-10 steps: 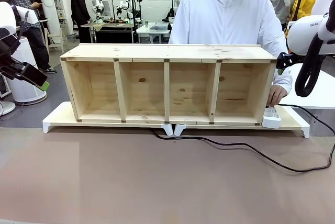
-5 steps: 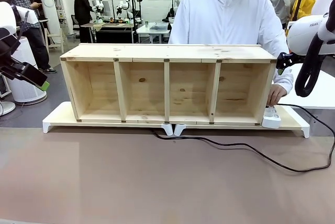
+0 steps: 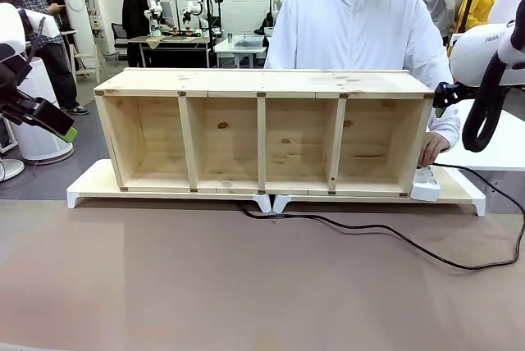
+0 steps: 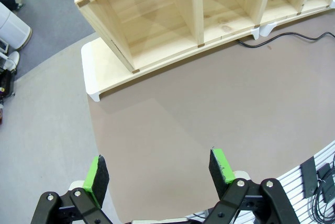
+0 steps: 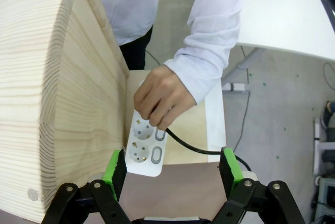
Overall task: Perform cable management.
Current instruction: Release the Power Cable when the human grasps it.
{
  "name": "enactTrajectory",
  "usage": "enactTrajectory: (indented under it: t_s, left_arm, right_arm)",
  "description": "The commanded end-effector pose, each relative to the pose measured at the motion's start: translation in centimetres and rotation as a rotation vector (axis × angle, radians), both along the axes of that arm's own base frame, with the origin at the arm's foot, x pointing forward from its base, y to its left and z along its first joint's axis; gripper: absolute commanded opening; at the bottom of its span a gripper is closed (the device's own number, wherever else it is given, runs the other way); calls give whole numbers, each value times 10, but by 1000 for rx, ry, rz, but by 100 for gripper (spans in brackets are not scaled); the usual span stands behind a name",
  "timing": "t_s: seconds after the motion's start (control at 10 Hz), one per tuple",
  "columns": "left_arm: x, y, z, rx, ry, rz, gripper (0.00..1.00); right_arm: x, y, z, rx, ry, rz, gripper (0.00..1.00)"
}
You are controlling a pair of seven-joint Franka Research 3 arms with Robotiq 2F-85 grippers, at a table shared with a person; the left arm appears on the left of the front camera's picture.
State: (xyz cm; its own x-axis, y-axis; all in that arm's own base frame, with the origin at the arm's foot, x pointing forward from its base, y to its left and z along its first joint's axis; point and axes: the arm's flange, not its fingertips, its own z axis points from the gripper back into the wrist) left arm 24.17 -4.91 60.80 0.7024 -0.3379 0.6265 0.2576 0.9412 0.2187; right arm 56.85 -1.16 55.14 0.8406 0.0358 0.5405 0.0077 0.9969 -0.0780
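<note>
Left gripper [image 4: 158, 174] hangs at the bottom of its wrist view, green pads wide apart with nothing between them, over bare brown table [image 4: 209, 114]. From the front, that arm sits at the far left edge, raised and well clear of the shelf [image 3: 262, 129].

Centre frame, the shelf stands on a white riser [image 3: 90, 183]. The cable [image 3: 385, 234] runs from under the riser's middle feet, lies across the table toward lower right, then loops up at the right edge.

Right gripper [image 5: 172, 170] points down beside the shelf's end, jaws wide and holding nothing, well above a power strip [image 5: 145, 148]. The person's hand [image 5: 162, 96] grips the strip's far end, and the cable trails from it to the lower right.
</note>
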Motion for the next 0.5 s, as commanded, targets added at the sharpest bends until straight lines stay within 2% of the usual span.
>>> enactTrajectory:
  t_s: [0.0, 0.4]
  left_arm:
    - [2, -1, 0, 5, -9, 4, 100]
    - [2, -1, 0, 5, -9, 4, 100]
  right_arm:
    - [0, 0, 0, 0, 2, 0, 91]
    - [0, 0, 0, 0, 2, 0, 91]
